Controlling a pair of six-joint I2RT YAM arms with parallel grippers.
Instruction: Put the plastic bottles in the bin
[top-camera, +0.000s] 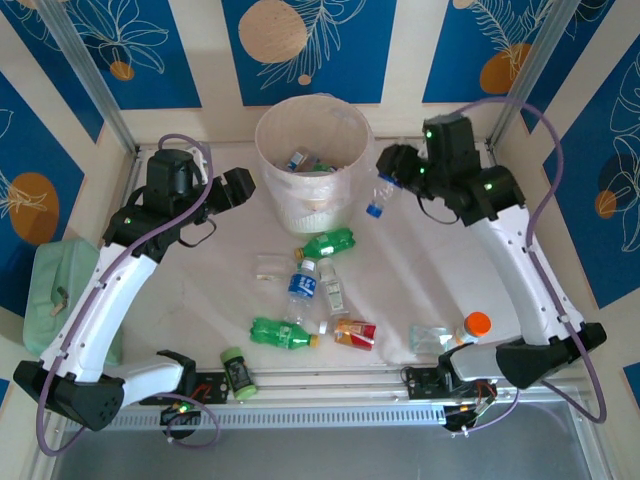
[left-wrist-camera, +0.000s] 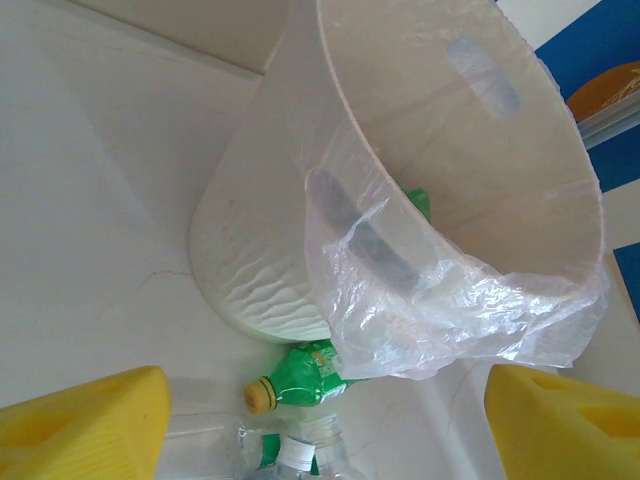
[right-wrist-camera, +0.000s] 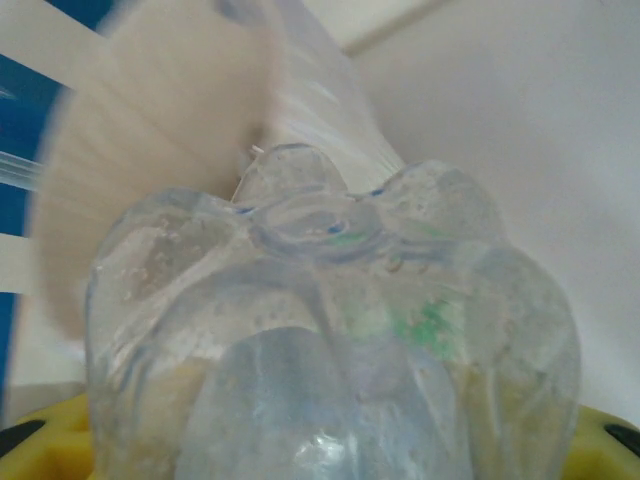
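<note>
A few bottles already lie in the bin. My right tool grips a clear bottle just beside the rim. My left tool hangs spread and empty. Several more bottles wait on the worktop.

White table with bin, bottles
</note>
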